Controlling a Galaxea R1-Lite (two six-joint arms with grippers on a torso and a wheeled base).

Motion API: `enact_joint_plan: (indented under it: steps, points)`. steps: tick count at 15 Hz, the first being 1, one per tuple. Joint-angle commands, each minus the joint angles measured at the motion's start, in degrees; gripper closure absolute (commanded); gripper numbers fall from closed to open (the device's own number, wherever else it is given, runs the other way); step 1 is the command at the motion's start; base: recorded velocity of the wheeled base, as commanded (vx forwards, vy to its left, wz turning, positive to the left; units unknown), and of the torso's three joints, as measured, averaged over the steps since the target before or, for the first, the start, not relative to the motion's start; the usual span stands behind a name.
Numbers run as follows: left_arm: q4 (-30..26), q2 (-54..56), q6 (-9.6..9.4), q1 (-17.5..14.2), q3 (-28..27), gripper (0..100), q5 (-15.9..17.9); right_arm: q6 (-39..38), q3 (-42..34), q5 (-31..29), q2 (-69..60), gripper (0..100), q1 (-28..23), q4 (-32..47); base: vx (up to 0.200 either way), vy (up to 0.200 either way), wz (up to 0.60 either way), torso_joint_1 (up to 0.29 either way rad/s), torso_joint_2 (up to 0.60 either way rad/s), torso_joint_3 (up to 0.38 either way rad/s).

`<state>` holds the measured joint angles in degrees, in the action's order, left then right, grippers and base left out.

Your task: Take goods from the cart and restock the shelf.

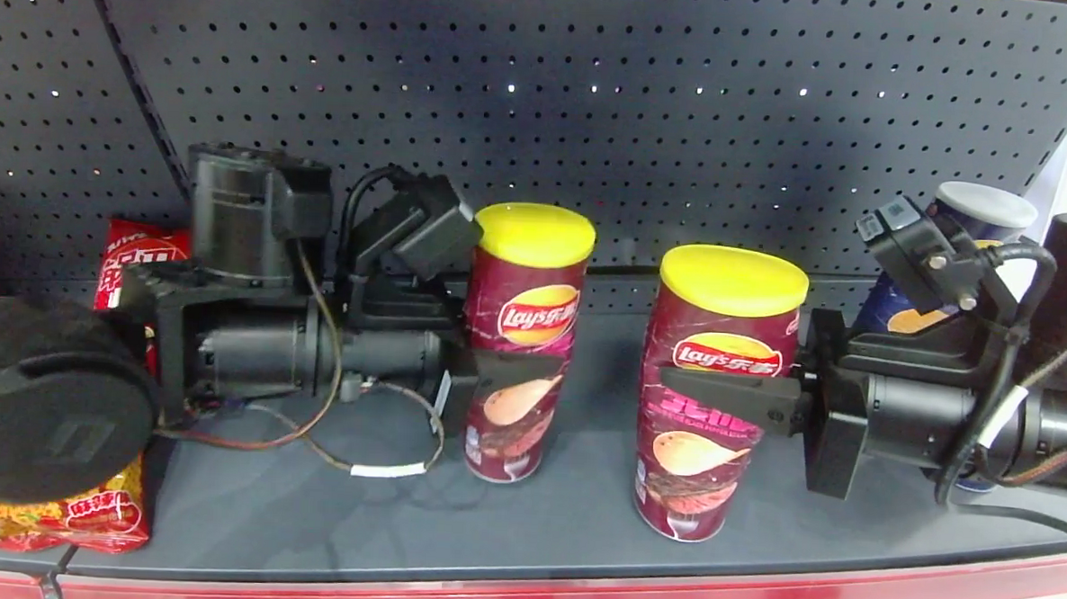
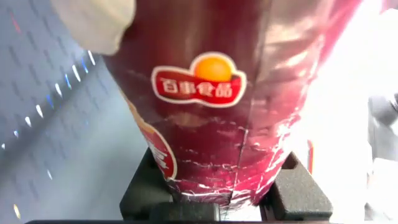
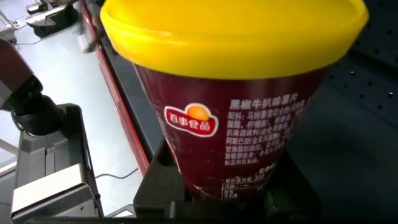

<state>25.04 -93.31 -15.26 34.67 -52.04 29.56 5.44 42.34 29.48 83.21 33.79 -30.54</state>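
Two maroon chip cans with yellow lids stand on the grey shelf board (image 1: pixel 579 491). My left gripper (image 1: pixel 517 375) is shut on the left can (image 1: pixel 527 290) at mid-height, coming in from the left. My right gripper (image 1: pixel 718 393) is shut on the right can (image 1: pixel 725 344), coming in from the right; this can leans a little and is nearer the front edge. In the left wrist view the left can (image 2: pixel 217 112) sits between the black fingers (image 2: pixel 301 196). The right wrist view has the right can (image 3: pixel 236 130) held low between its fingers (image 3: pixel 158 186).
A blue can with a white lid (image 1: pixel 986 207) stands at the back right behind my right arm. Red snack bags (image 1: pixel 135 251) and an orange bag (image 1: pixel 83 514) lie at the left. The pegboard wall (image 1: pixel 596 95) closes the back; a red lip (image 1: pixel 574 598) edges the front.
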Motion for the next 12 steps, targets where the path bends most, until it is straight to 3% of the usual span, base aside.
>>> enact_joint_plan:
  steps: [1,6,12]
  points:
    - [0.01,7.79,0.06,0.49,7.92,100,-0.91,0.01,1.26,-0.12,0.37,100,-0.92,0.04,0.0,0.0,0.0,0.0,0.0,0.0]
    - [0.1,7.09,0.15,3.65,8.62,100,-2.4,0.01,3.28,-0.12,0.99,100,-2.06,0.04,0.0,0.0,0.0,0.0,0.0,0.0]
    - [0.89,0.85,0.15,5.5,3.44,100,-2.84,-0.25,3.37,-0.12,0.9,100,-2.85,0.04,0.0,0.0,0.0,0.0,0.0,0.0]
